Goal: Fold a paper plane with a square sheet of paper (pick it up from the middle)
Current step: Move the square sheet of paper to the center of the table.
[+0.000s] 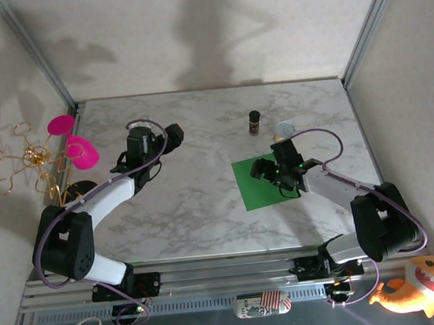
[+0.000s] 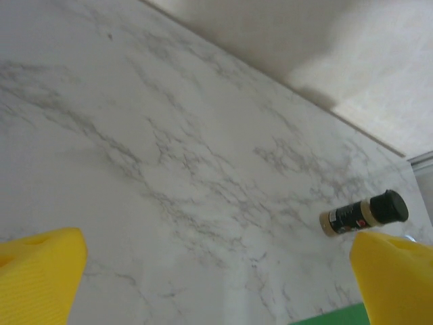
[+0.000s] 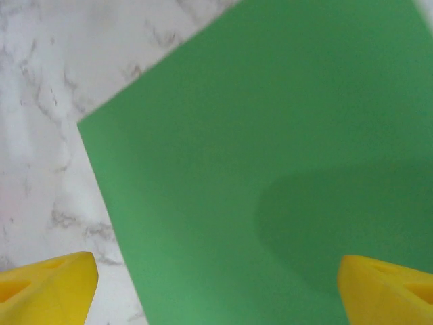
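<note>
Right gripper (image 3: 216, 284), fingers wide, over flat sheet of paper (image 3: 270, 135); pinching thin paper flush on the marble tabletop (image 3: 40, 101) risks sliding or crumpling it; left gripper (image 2: 216, 271) wide too.

— Where is your left gripper (image 1: 171, 134)?
— Out ahead on a stretched arm, its yellow fingers (image 2: 40, 274) spread wide.
— And your right gripper (image 1: 266, 168)?
— Arm bent inward, pointing down, fingers (image 3: 47, 288) wide apart too.

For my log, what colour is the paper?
The sheet of paper is plain bright green; best view: right wrist.
</note>
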You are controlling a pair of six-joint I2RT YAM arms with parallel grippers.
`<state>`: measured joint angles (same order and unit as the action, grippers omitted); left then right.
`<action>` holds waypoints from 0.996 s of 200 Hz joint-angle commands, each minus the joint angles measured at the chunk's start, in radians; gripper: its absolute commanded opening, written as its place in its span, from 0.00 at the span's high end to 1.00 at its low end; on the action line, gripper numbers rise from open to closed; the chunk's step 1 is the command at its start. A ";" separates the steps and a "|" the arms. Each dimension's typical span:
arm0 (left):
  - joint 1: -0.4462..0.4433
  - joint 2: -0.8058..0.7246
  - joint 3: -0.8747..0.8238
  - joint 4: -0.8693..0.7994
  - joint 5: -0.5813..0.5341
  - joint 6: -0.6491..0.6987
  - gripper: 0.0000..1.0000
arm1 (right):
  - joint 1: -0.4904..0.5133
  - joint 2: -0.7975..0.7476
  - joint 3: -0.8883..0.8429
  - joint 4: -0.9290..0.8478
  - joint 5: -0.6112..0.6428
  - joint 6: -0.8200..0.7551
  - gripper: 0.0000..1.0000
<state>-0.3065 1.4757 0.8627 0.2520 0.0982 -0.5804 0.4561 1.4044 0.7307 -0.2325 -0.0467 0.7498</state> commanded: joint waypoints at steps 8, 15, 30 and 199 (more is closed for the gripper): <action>-0.004 -0.002 0.012 -0.011 0.017 -0.014 0.01 | 0.070 0.083 0.067 -0.008 0.073 0.158 0.08; -0.004 -0.012 -0.005 0.000 0.008 -0.011 0.01 | 0.090 0.113 0.081 -0.015 0.102 0.183 0.08; -0.004 -0.029 -0.032 0.013 -0.013 -0.009 0.01 | 0.121 0.165 0.109 -0.028 0.128 0.213 0.08; 0.009 -0.079 -0.017 -0.219 -0.202 -0.043 0.01 | 0.305 0.581 0.578 0.091 -0.007 0.464 0.08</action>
<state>-0.3038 1.4090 0.8162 0.1013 -0.0868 -0.6003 0.7570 1.9766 1.2758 -0.1627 -0.0029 1.1576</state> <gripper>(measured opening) 0.994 0.926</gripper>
